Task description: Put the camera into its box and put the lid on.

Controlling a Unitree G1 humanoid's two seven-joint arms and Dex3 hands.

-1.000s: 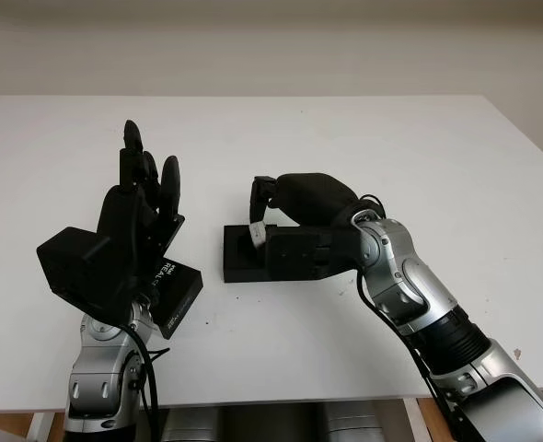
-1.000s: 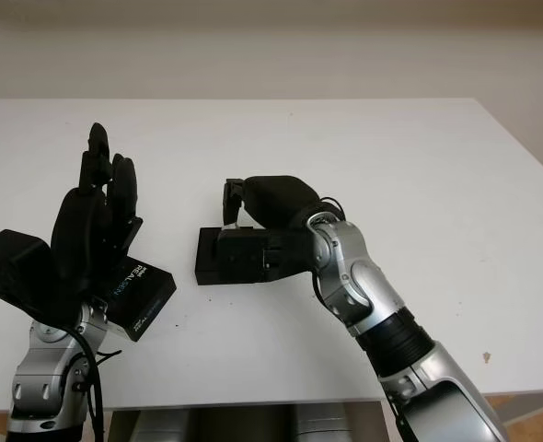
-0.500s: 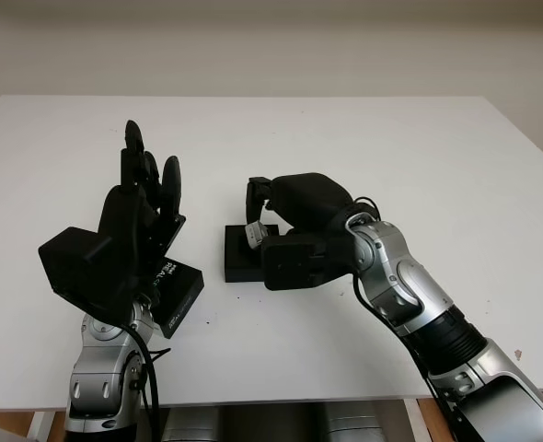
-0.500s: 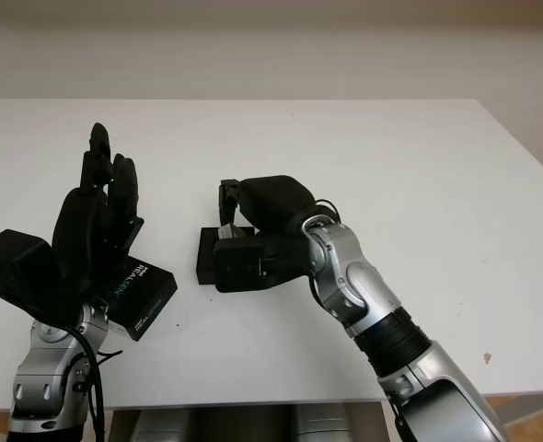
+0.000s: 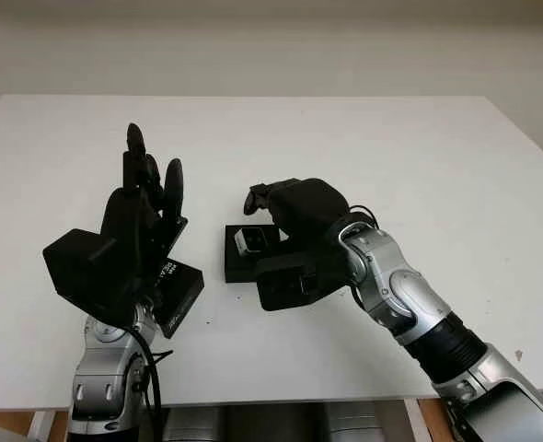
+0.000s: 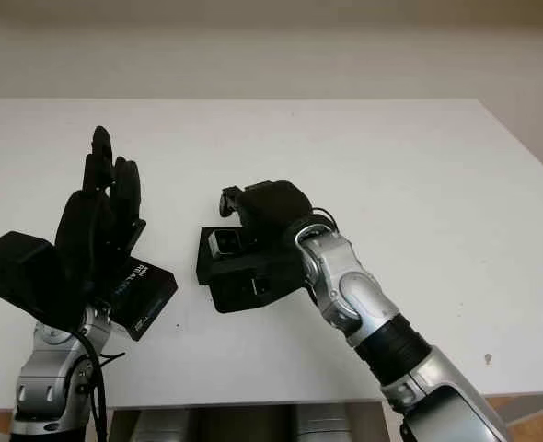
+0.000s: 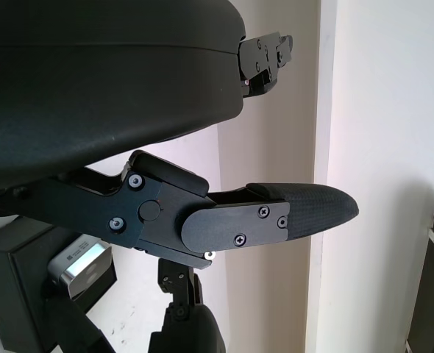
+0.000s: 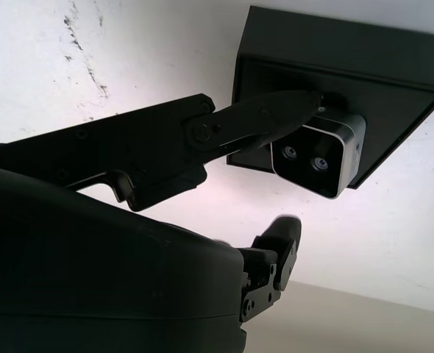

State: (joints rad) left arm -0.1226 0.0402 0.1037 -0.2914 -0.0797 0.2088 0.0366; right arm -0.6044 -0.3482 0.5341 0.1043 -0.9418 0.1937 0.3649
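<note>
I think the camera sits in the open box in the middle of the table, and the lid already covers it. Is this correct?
Not fully. The camera does sit in the open box, but the lid does not cover it: it lies on the table apart from the box, under the raised, open left hand. The left eye view shows this. The right hand is at the box.

White print on black lid (image 6: 141,293) beside left hand (image 6: 101,226): "REAL" readable, remainder hidden or too small. Label on camera (image 7: 79,262): not legible.
</note>
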